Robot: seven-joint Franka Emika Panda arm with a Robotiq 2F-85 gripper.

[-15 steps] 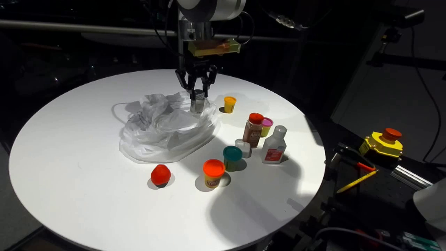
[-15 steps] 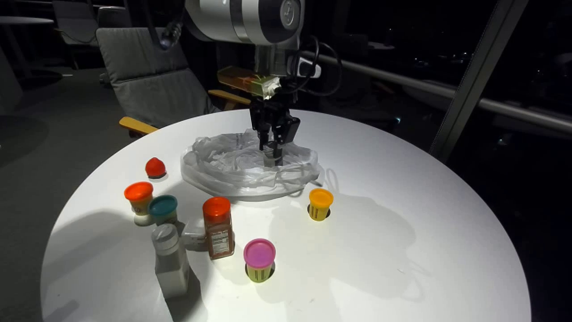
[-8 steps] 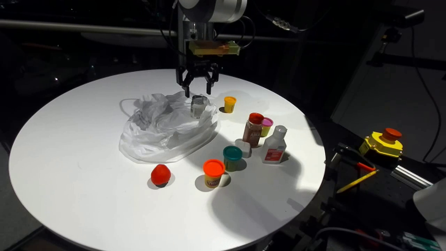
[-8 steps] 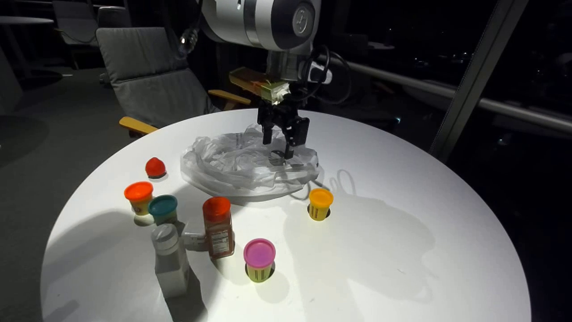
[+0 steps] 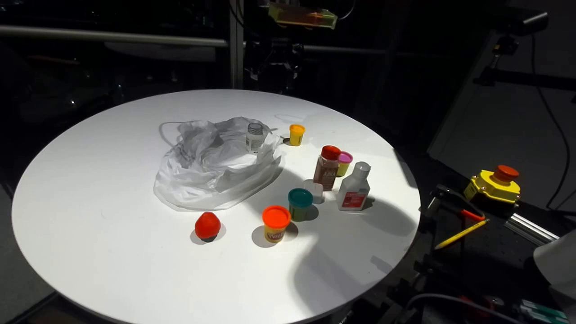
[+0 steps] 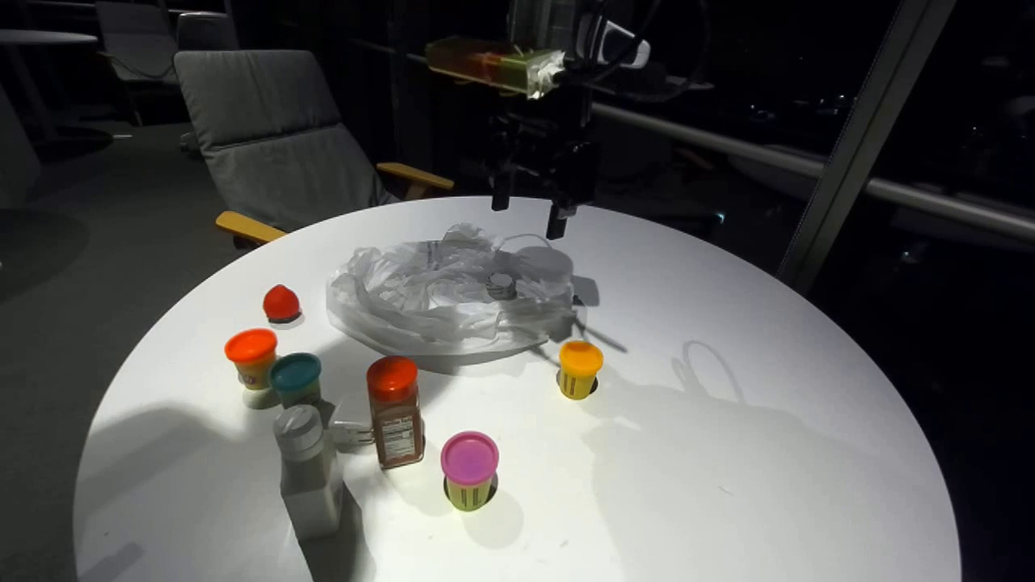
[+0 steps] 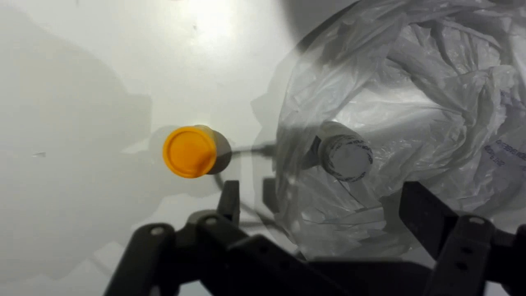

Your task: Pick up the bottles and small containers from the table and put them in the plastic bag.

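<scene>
The gripper [image 7: 320,193] hangs empty, jaws spread wide, and I'd guess it wants the yellow pot [image 7: 190,152] next, upright on the bench [image 7: 242,61], up and left of the jaws in the wrist view, near the plastic bag [image 7: 402,111].

Dark beyond brightly lit table [image 5: 112,261]; broad shadows across it; wrist view: white glare, fingers [image 7: 427,218] slightly blurred.
</scene>
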